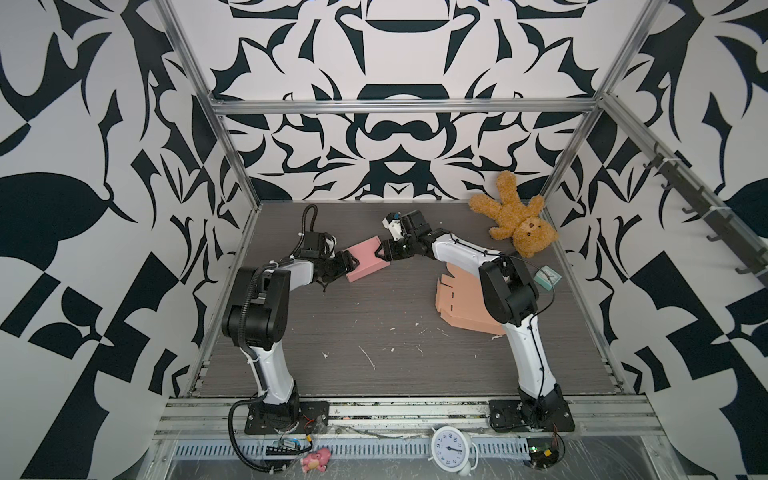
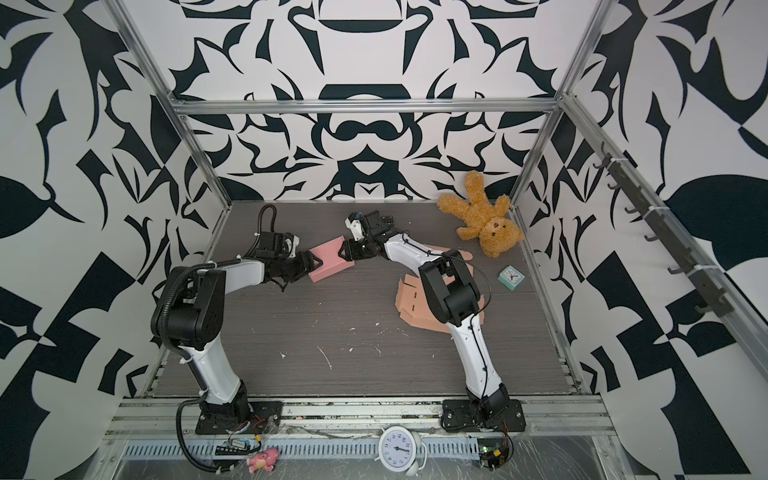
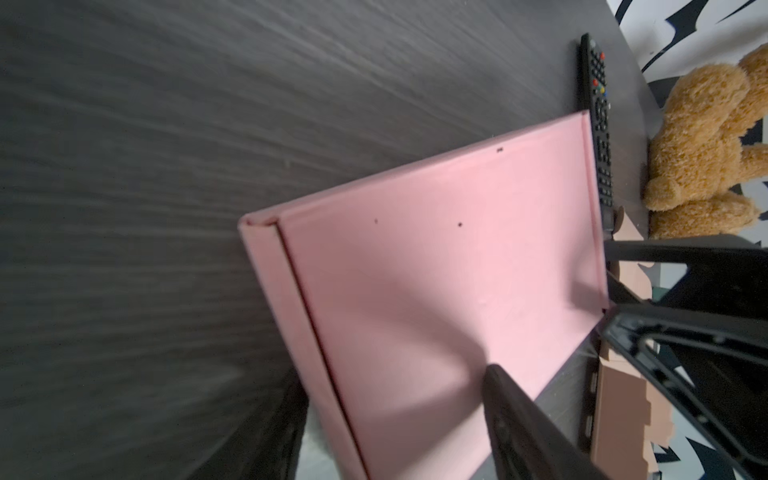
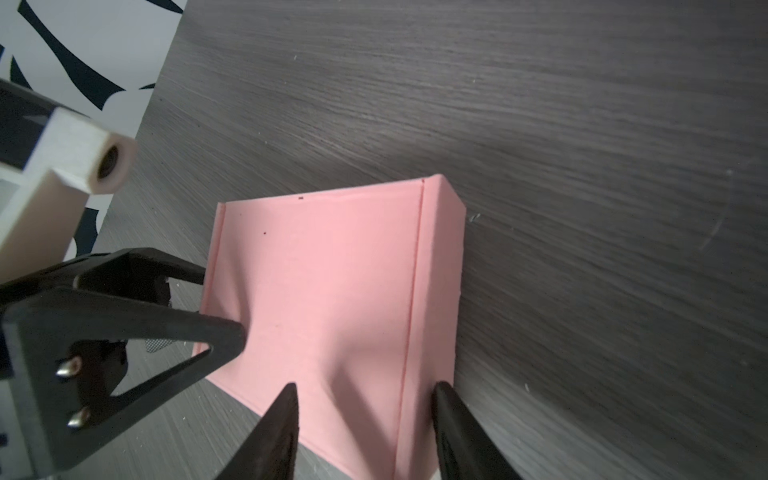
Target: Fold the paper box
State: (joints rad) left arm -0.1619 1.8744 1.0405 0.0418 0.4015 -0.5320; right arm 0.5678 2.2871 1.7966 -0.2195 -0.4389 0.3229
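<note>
You are seeing a brown teddy bear (image 1: 517,220) lying face up. A small teal clock (image 1: 547,277) is sitting near the bear, on the side closer to the camera. A black remote (image 2: 388,220) is lying left of the bear, apart from it. A white alarm clock (image 1: 451,449) and a pink toy (image 1: 316,459) are lying well apart from the bear.

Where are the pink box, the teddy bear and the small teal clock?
pink box (image 1: 366,261), in a top view, on its top face.
teddy bear (image 1: 512,216), in a top view, on its belly.
small teal clock (image 2: 512,277), in a top view, on its dial.
</note>
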